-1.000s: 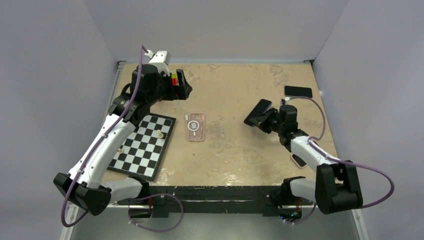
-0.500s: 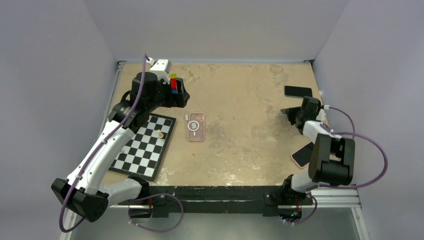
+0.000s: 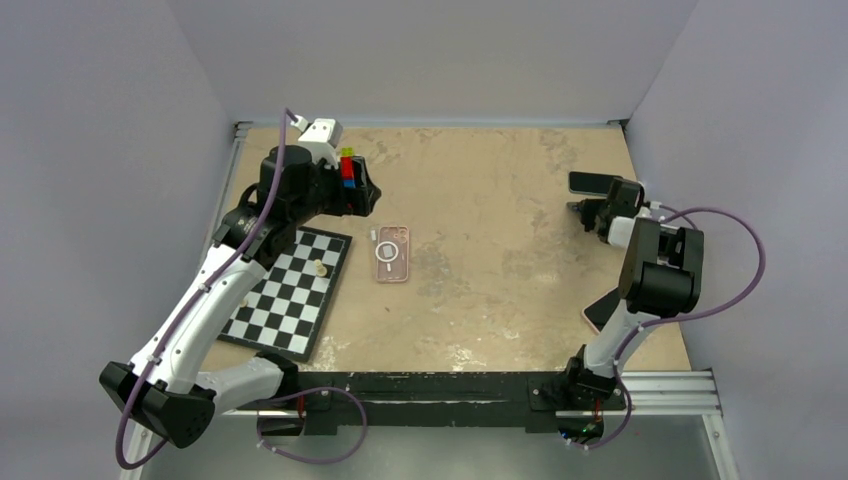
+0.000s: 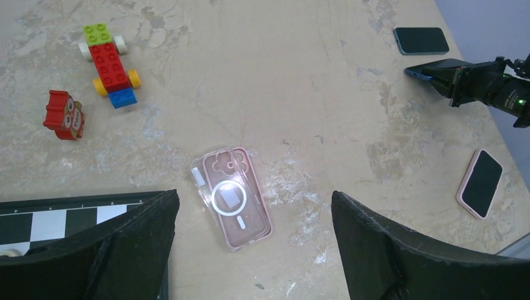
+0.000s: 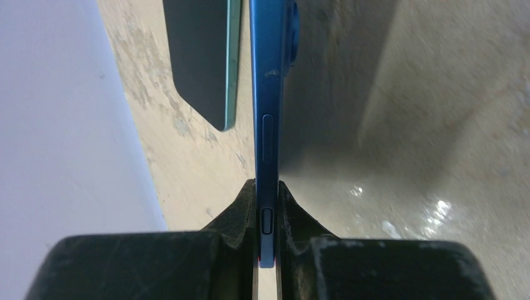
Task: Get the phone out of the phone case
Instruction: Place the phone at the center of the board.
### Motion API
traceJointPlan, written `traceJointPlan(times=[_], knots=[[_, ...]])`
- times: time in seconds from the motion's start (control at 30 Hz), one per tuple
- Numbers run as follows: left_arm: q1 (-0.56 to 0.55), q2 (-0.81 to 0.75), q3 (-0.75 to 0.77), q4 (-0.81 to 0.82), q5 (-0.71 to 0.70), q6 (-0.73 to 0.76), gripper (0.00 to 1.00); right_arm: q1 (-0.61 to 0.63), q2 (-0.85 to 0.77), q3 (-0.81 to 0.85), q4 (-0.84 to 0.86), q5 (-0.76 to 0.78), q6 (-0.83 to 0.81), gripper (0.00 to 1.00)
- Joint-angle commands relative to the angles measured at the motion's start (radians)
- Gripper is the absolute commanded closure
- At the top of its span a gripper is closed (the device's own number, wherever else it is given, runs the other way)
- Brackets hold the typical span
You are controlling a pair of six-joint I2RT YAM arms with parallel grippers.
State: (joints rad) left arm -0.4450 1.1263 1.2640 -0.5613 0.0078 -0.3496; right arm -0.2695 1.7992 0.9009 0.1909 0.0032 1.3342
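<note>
At the far left a chessboard (image 3: 287, 291) carries two pale chess pieces (image 3: 319, 267), with a red toy figure (image 4: 64, 115) and a brick car (image 4: 110, 67) beyond it. The left gripper (image 3: 366, 187) hangs above them, released and holding nothing. The clear phone case (image 4: 231, 199) lies flat at mid-bench and looks empty. It is probably light and bendy, best taken by a long rim. On the right, the right gripper (image 5: 267, 187) is clenched on the blue phone (image 5: 270, 94), held edge-on over the far right of the bench, front and back pinched near one end. The phone is a stiff, slick slab, likely fairly heavy with breakable glass, so a grip nearer its middle would pivot less. A dark phone with a teal edge (image 4: 421, 40) lies just beside it, crowding any set-down. A pink-cased phone (image 4: 480, 183) lies nearer the bench's front edge.
</note>
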Motion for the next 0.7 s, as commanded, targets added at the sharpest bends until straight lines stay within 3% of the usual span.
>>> traceJointPlan(times=[0.0,0.17,0.43,0.67], knots=[[-0.004,-0.003,-0.005,0.046,0.023,-0.009,0.06,-0.014,0.020,0.055,0.056,0.031,0.009,1.00],[-0.004,-0.003,-0.009,0.051,0.024,-0.012,0.06,-0.023,0.064,0.088,0.059,0.006,-0.020,0.91],[-0.004,-0.001,-0.012,0.054,0.023,-0.011,0.06,-0.028,0.069,0.092,0.077,-0.001,-0.048,0.67],[-0.004,-0.006,-0.015,0.058,0.023,-0.009,0.06,-0.032,0.005,0.117,-0.015,0.014,-0.125,0.23]])
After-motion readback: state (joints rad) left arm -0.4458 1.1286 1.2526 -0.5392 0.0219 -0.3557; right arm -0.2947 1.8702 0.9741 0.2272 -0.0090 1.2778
